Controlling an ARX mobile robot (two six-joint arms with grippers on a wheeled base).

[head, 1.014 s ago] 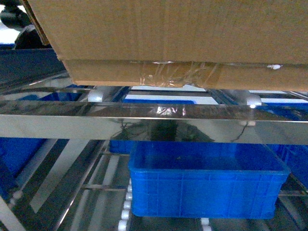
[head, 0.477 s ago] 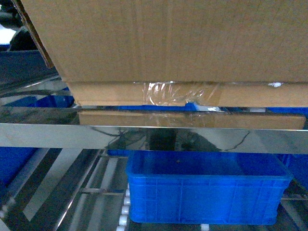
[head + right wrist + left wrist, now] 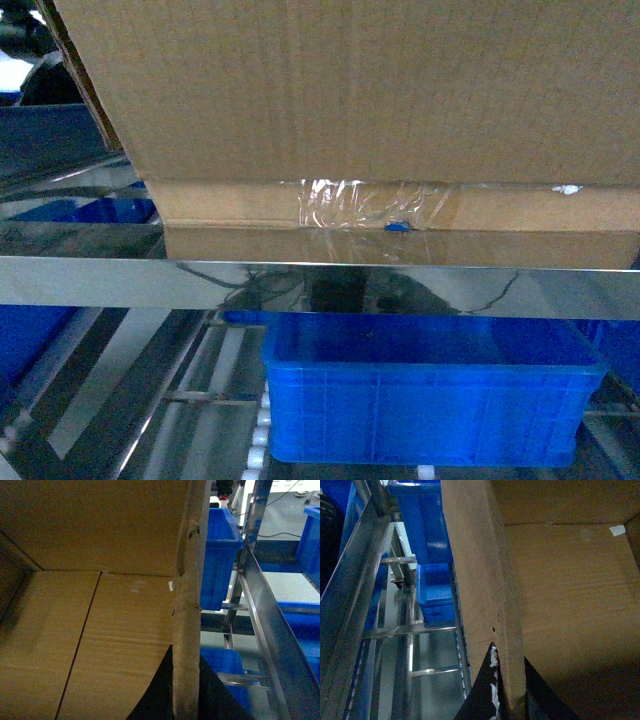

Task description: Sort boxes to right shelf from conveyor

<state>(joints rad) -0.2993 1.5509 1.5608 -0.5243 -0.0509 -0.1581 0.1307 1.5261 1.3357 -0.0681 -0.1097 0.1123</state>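
One large cardboard carton (image 3: 350,90) fills the upper half of the head view, its brown corrugated wall running from 9 to 3 o'clock. Clear crinkled tape (image 3: 372,205) runs along its bottom seam near the centre. The carton's lower edge sits just above the front rail of the stainless-steel shelf (image 3: 300,285), and the mirror-like rail shows the carton's reflection; whether the bottom touches the shelf cannot be told. Below the rail, at 6 o'clock, a blue plastic crate (image 3: 430,400) stands on the lower level of the rack, with small white roller wheels (image 3: 260,440) showing at its lower left. More blue crates lie dimly at the left and right edges.

In the left wrist view, the left gripper (image 3: 506,700) is clamped on the carton's torn side wall (image 3: 485,580), one dark finger on each face of the cardboard at 6 o'clock. The carton's inside opens toward 3 o'clock, with a small white sticker (image 3: 617,530) at about 2 o'clock. Steel rails and a blue crate run along 10 to 12 o'clock.

In the right wrist view, the right gripper (image 3: 186,700) likewise pinches the opposite wall (image 3: 190,605) at 6 o'clock, fingers on both faces. The carton's interior spreads toward 9 o'clock; blue crates and the steel frame stand at 1 to 4 o'clock.
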